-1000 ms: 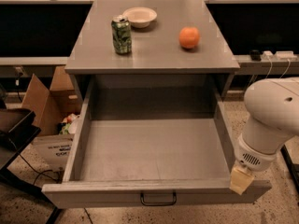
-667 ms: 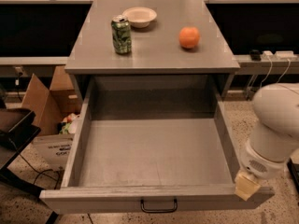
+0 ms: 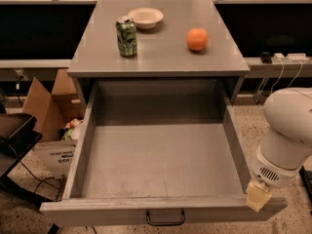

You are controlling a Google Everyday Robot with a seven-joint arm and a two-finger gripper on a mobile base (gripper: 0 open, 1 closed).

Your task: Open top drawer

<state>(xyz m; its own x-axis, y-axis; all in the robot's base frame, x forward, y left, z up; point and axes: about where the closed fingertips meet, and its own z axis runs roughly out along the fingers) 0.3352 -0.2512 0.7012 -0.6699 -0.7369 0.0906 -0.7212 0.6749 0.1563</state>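
Note:
The top drawer is pulled far out from under the grey cabinet top. Its deep grey tray holds nothing. The front panel lies along the bottom of the view, with a small dark bail handle at its centre. My gripper shows only as a tan tip below the white arm housing. It sits at the front right corner of the drawer, touching or just over the panel's top edge. The two shorter drawer fronts are out of view.
On the cabinet top stand a green can, a white bowl and an orange. An open cardboard box and a dark stand are on the floor at left. Cables and a power strip are at right.
The drawer front has come a little further out toward the camera. My arm and gripper have moved slightly toward the camera with the drawer's front right corner.

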